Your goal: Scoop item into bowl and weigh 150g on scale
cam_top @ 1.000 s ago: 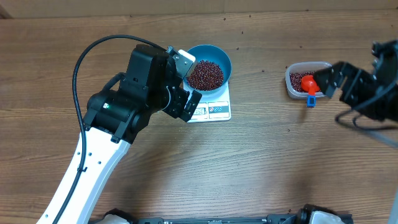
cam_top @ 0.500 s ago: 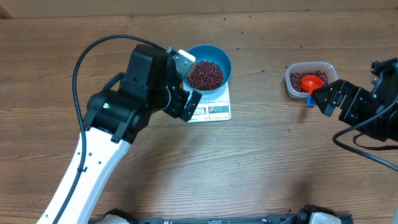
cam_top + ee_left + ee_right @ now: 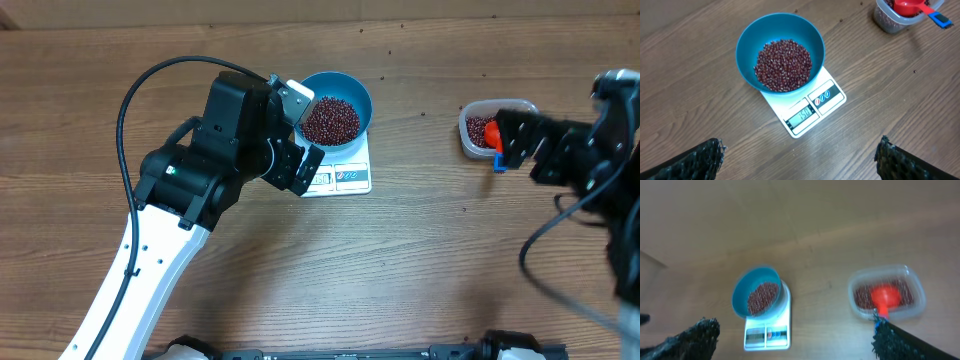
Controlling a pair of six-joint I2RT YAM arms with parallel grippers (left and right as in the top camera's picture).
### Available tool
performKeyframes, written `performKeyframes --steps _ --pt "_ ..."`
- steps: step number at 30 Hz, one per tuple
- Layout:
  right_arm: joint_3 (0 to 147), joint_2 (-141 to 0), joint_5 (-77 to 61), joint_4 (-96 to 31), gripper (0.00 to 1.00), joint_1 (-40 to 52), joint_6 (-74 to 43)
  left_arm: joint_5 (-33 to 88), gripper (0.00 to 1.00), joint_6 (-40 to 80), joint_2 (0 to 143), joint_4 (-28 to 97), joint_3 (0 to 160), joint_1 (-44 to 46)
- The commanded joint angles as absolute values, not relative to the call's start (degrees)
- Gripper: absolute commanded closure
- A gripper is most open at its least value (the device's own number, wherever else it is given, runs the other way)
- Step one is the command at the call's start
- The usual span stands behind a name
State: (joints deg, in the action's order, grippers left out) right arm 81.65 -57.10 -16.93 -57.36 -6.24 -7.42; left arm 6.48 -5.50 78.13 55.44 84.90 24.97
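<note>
Both hang released: ahead of your left gripper (image 3: 800, 162), the blue bowl (image 3: 747, 40) of beans (image 3: 783, 65) sits on the scale (image 3: 827, 95) for weighing (display seemingly 150); your right gripper (image 3: 795, 342) overlooks the parked red scoop (image 3: 885, 298).

A brown wood-grain table (image 3: 440, 270) (boards running side to side) fills every view, evenly lit.

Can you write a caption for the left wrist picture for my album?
Blue bowl of red-brown beans sitting on the white scale, red scoop resting in the clear tub.
</note>
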Motion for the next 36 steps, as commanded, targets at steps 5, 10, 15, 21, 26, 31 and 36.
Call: performKeyframes --steps 5,10,15,21,26,31,36 --pt "59.2 -41.3 -12.8 -38.3 0.0 -3.6 -7.0 6.9 0.0 -4.9 78.5 55.5 85.3 24.8" --pt "42.8 -31.4 -12.0 -21.7 0.0 -1.5 -7.0 6.9 0.01 -4.9 78.5 55.5 85.3 24.8" --pt "27.5 -22.3 -11.9 -6.4 0.0 -0.4 -7.0 6.9 0.0 -4.9 78.5 55.5 85.3 24.8" --pt "14.1 -12.8 -8.7 2.3 0.0 1.5 -7.1 6.9 0.01 -4.9 78.5 55.5 85.3 24.8" --pt "7.9 -6.7 -5.5 2.5 0.0 3.0 -7.2 6.9 0.01 -4.9 78.5 55.5 85.3 24.8" --pt "4.4 -2.9 -5.0 2.5 0.0 2.9 -7.2 6.9 0.0 -4.9 78.5 55.5 85.3 24.8" --pt "0.3 -0.1 -5.2 2.5 0.0 2.9 -7.9 6.9 0.01 -4.9 78.5 55.5 85.3 24.8"
